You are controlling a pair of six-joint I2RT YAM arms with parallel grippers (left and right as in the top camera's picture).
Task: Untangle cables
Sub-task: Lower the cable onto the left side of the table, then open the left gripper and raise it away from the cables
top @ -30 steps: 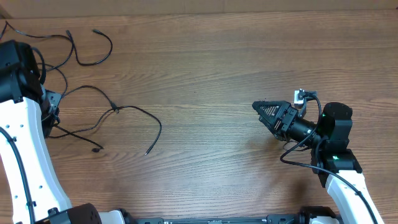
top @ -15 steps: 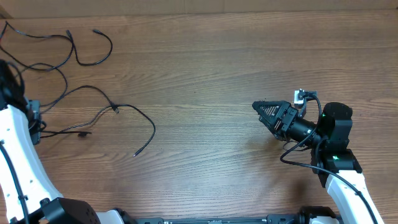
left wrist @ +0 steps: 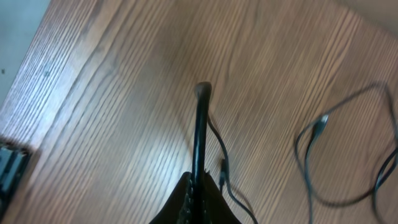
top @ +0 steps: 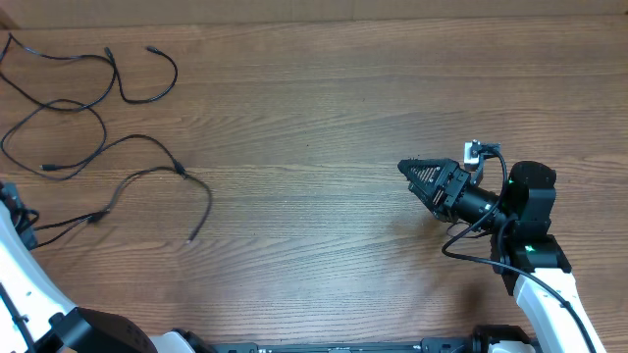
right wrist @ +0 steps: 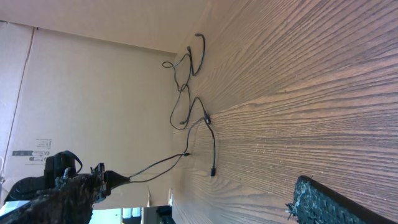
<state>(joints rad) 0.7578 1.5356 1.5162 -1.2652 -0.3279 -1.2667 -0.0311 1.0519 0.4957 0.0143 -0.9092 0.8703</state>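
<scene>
Table (top: 324, 108): cables (top: 118, 162) sprawl over its far-left part. Left pincer (left wrist: 198, 199) is clamped on one cord at the table's left edge; pulling risks tightening the crossing. Right pincer (top: 420, 173), apparently together, sits idle on the table's right side

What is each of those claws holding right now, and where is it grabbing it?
The left gripper is shut on a thin black cable, pinching it near one end, with a short stub sticking out past the fingers. The right gripper holds nothing.
</scene>
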